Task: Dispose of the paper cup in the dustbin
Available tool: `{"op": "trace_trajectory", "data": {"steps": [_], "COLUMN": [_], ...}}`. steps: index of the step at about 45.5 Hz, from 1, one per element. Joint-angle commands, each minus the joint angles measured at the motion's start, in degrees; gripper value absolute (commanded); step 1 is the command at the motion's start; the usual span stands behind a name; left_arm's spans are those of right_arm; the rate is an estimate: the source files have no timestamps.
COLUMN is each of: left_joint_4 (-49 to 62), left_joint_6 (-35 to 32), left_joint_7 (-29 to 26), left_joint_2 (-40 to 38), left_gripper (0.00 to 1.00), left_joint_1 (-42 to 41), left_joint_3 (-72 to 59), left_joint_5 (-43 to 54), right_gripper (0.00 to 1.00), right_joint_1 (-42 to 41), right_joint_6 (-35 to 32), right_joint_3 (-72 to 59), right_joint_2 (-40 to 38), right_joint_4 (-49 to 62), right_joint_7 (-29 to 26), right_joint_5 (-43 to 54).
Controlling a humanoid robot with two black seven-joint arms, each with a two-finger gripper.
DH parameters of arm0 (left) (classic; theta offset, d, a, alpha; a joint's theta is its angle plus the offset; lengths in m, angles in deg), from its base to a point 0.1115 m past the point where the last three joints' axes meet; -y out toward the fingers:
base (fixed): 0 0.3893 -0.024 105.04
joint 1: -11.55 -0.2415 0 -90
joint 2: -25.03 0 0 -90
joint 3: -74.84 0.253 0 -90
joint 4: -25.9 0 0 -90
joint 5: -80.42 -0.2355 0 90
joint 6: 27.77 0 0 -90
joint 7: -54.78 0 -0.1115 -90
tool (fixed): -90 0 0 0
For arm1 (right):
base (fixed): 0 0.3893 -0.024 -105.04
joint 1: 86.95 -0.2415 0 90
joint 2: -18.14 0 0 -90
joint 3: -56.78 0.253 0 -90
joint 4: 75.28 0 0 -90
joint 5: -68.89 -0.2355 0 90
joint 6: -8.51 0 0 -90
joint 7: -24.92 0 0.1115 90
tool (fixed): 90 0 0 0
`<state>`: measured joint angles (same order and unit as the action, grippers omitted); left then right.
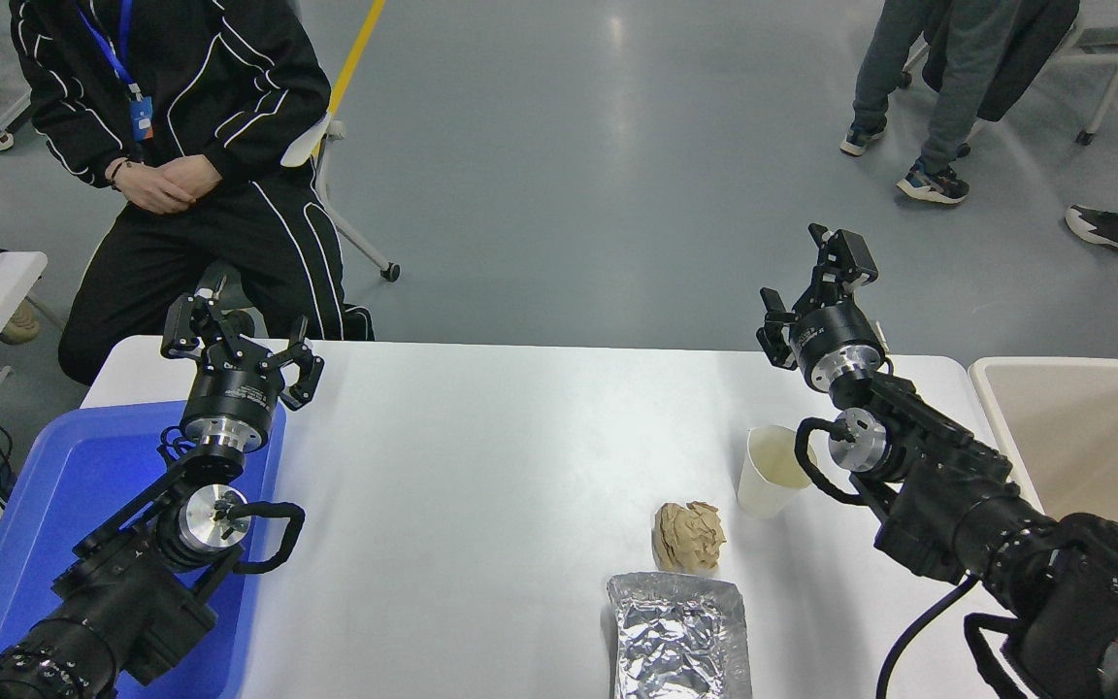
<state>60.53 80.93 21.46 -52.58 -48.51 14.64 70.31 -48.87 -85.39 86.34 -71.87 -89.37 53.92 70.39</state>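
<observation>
Hovering my right gripper (816, 282) with jaws wide beyond the cup (772, 472), I should lower squarely around it; bin (1005, 408) waits right.

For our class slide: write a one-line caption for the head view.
Paper cup stands upright on the table beside the open right gripper, dustbin at right.

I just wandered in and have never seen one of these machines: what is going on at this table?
A two-armed robot is at a white table. Nothing is held yet. Its right pincer is open, raised beyond a paper cup that stands upright next to the arm. A beige dustbin waits at the table's right end. A crumpled paper ball and a foil tray lie near the cup. The left pincer is open above a blue tray. A person sits opposite, watching.
</observation>
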Motion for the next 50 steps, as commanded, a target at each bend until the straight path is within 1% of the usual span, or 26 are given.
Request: {"op": "trace_trajectory", "data": {"steps": [1, 50], "left_joint_4": [0.0, 0.0], "left_joint_6": [0.0, 0.0], "left_joint_7": [0.0, 0.0], "left_joint_2": [0.0, 0.0], "left_gripper": [1.00, 1.00], "left_joint_1": [-0.1, 0.0], "left_joint_3": [0.0, 0.0], "left_joint_5": [-0.1, 0.0], "right_gripper": [0.99, 0.99], "right_joint_1": [0.1, -0.8], "right_joint_6": [-0.1, -0.1], "right_joint_3": [0.1, 0.3], "right_joint_2": [0.0, 0.0], "right_joint_4": [-0.1, 0.6], "right_joint_7": [0.0, 0.1], "right_joint_5": [0.0, 0.0]}}
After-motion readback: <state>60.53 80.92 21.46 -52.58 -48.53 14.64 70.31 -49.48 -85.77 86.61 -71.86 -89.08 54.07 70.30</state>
